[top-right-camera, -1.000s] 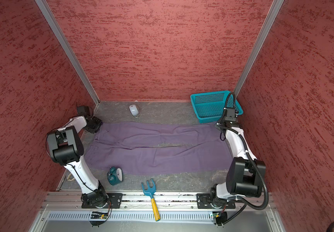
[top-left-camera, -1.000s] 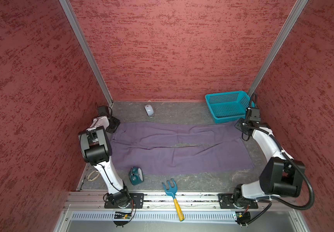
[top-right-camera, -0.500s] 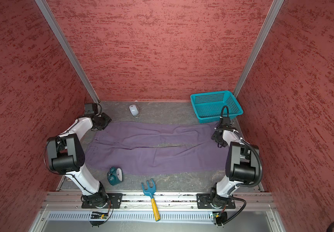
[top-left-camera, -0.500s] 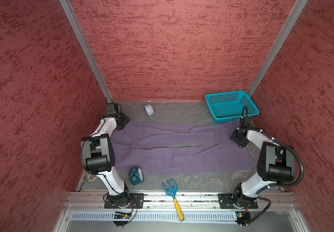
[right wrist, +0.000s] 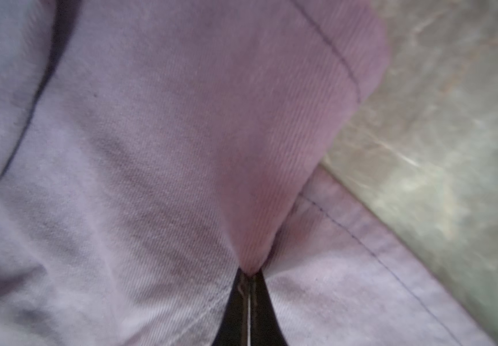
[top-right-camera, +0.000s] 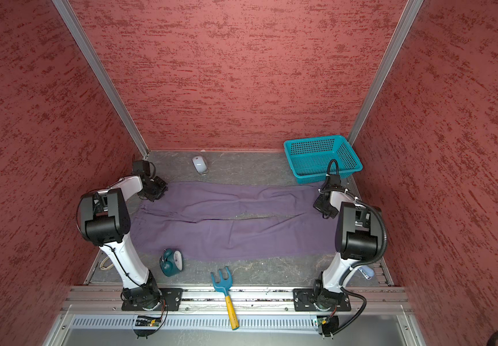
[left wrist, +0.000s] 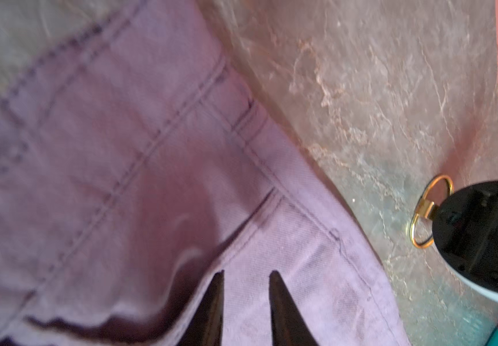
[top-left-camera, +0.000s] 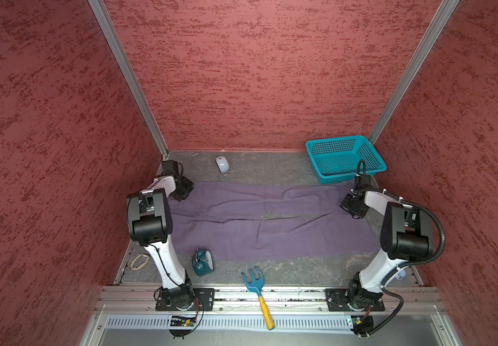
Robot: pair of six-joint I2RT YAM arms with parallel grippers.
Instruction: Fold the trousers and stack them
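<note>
Purple-grey cloth stretches from one set of your fingers to the other. The trousers [top-left-camera: 271, 233] lie spread flat on the grey marbled table [top-left-camera: 271, 167], with the two legs side by side and a thin slit of table showing between them.

Your left gripper [left wrist: 246, 287] sits at the waistband end. In the left wrist view its dark fingertips [left wrist: 216, 299] stand a narrow gap apart, and stitched waistband cloth shows in that gap. You cannot tell from here whether they have any cloth caught. Off to one side of those fingers a gold ring [left wrist: 430, 212] lies on bare table, clear of the cloth.

Your right gripper [right wrist: 249, 281] is at the hem end. Its fingers [right wrist: 235, 305] are pressed together on a small ridge of the leg cloth, which puckers up to a point right at their tips. The stitched hem runs just beside them.

In both top views the teal basket [top-left-camera: 343, 155] stands just beyond your right fingers, at the back corner, near the trousers' edge. A white mouse [top-left-camera: 222, 164] lies beyond your left fingers, near the back wall and apart from the cloth. The teal alarm clock [top-left-camera: 202, 262] and the blue rake [top-left-camera: 255, 284] with a yellow handle lie well apart from both sets of fingers, on the near side of the trousers.
</note>
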